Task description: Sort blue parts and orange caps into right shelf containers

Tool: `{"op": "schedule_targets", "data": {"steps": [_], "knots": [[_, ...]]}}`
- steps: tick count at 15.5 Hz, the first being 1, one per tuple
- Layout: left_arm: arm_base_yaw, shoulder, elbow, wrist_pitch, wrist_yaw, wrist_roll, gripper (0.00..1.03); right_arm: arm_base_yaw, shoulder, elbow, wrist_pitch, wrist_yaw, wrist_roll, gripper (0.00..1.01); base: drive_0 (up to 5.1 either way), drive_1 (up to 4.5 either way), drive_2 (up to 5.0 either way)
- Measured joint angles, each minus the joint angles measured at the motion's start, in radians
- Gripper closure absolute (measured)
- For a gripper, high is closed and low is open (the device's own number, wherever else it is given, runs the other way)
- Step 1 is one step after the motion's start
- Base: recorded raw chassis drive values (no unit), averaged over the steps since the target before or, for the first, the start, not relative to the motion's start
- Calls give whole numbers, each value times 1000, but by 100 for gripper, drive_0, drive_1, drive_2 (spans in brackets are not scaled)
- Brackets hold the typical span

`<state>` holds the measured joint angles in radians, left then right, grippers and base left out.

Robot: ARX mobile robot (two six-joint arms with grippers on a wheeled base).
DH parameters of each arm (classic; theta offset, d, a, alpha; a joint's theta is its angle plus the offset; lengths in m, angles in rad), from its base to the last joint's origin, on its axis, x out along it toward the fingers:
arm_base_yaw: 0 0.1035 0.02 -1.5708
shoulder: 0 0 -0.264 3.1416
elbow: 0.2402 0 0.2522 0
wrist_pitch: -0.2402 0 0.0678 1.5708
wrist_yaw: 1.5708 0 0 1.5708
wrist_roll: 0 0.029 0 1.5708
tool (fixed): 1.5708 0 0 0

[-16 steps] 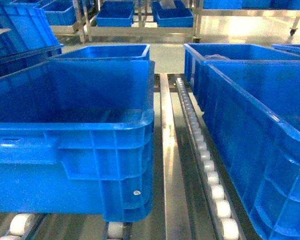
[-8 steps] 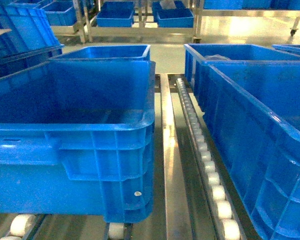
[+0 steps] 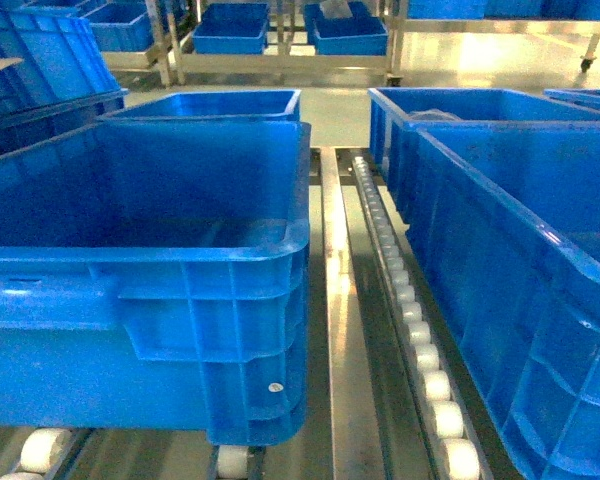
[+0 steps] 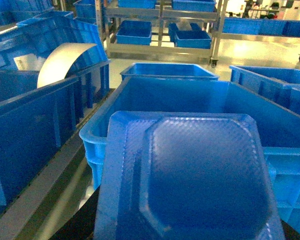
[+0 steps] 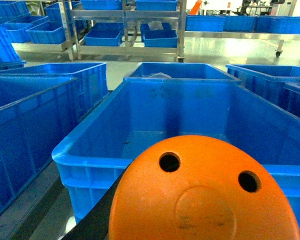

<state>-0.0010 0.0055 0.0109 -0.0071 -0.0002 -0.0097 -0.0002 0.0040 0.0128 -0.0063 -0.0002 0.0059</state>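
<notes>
- Crates are filling the head view: a deep blue crate [image 3: 150, 300] is sitting at the left on white rollers [image 3: 420, 350], and another deep blue crate [image 3: 540, 290] is lying at the right, with a steel rail [image 3: 338, 330] and the roller track running between them.
- Behind each of these, a further blue crate is standing: one at rear left [image 3: 215, 103] and one at rear right [image 3: 460, 110].
- No arm or gripper is showing in the head view.
- In the left wrist view, a blue part [image 4: 190, 180], a flat moulded tray-like piece with a raised octagonal panel, is filling the lower frame right in front of the camera, over the near rim of a blue crate [image 4: 165, 100].
- The left jaws themselves are mostly hidden behind that blue part, but they are standing partly open and most likely gripping it.
- At the left of that view, a curved white sheet [image 4: 62, 62] is leaning inside a neighbouring crate.
- In the right wrist view, an orange cap [image 5: 205, 195], domed and with two round holes, is blocking the lower frame, sitting above the near rim of a blue crate [image 5: 190, 115].
- The right jaws are also hidden by the cap; I cannot tell their opening.
- Metal shelving [image 5: 125, 30] with more blue crates is standing in the background on a shiny floor.
</notes>
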Motion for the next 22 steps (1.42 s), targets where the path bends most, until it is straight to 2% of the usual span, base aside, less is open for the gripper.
{"op": "schedule_targets", "data": {"steps": [1,22], "knots": [[0,0,0,0,0,0,61,0,0,0,0,0,0,58,10,439,-419],[0,0,0,0,0,0,61,0,0,0,0,0,0,58,0,0,0]]}}
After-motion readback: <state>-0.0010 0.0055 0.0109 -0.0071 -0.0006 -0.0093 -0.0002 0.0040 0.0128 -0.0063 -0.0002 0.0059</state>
